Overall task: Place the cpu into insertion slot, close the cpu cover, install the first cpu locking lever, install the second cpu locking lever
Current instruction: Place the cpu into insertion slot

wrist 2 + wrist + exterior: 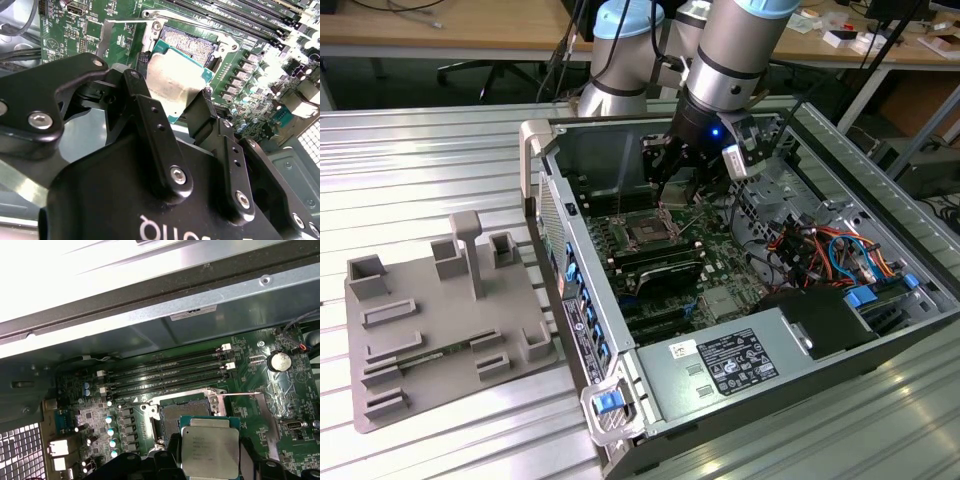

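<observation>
My gripper [672,168] is inside the open computer case, shut on the cpu [175,80], a flat square chip with a silver-grey top on a green base. In both wrist views the black fingers [145,107] clamp two opposite edges of the cpu [209,450]. The chip hangs tilted just above and beside the insertion slot [175,415], whose dark pin field [192,42] lies uncovered inside a silver rim. A thin silver frame piece, the cpu cover [268,415], is swung away to one side of the slot. In the exterior view the insertion slot [646,232] lies below the gripper.
Long black memory slots [170,372] run beside the socket. The case's metal walls [545,150] surround the board. A power supply [730,365] and coloured cables [820,255] fill the exterior view's right. A grey fixture tray [430,320] lies on the ribbed table outside the case.
</observation>
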You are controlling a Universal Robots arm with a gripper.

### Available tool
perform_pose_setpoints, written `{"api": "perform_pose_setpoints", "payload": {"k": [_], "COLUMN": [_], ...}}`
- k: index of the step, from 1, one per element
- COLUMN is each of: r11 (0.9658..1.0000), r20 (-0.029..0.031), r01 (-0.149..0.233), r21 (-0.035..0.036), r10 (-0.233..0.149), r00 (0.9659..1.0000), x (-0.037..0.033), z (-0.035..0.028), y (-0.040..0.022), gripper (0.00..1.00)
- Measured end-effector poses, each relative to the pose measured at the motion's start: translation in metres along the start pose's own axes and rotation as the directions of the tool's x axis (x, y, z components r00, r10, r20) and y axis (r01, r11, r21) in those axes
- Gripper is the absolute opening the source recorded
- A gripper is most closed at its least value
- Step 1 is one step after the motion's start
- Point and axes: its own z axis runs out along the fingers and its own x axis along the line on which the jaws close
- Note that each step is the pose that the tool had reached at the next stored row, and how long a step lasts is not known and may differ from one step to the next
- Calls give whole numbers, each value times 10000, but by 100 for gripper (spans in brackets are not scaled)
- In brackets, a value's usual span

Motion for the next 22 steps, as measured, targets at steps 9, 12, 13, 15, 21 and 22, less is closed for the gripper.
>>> {"api": "perform_pose_setpoints", "payload": {"k": [9, 12, 13, 15, 21, 22], "r11": [10000, 10000, 10000, 10000, 9999, 9999], "r20": [2, 3, 3, 4, 7, 8], "r01": [-53, -69, -75, -84, -138, -152], "r21": [0, 0, 0, 0, -1, -2], "r10": [53, 69, 75, 84, 138, 152], "r00": [10000, 10000, 10000, 10000, 9999, 9999], "x": [0, 0, 0, 0, 0, 0], "z": [0, 0, 0, 0, 0, 0], "y": [0, 0, 0, 0, 0, 0], "gripper": [55, 55, 55, 55, 55, 55]}}
